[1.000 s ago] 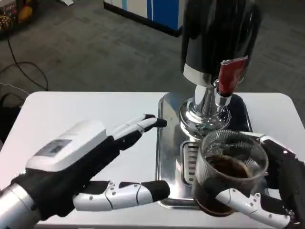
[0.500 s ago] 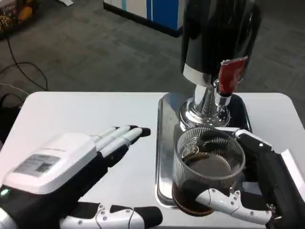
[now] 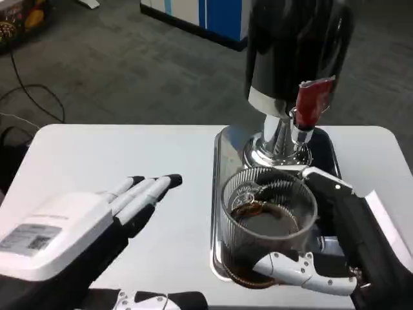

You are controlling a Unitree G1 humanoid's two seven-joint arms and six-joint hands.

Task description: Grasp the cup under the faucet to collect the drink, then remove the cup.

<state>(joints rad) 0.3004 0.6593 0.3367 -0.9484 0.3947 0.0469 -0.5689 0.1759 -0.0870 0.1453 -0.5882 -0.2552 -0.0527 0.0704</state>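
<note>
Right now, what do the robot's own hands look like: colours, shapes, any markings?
The left hand has a smooth white back plate with a small printed label, a black body, and white fingers tipped in black. The right hand is mostly black, with white finger segments and a white edge.

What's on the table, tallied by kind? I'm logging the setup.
Cups: 1, the ribbed glass cup with dark drink, held by the right hand.
Dispensers: 1, the drink dispenser.
Trays: 1, the metal tray.
Hands: 2, including the left hand.
Total: 5.
</note>
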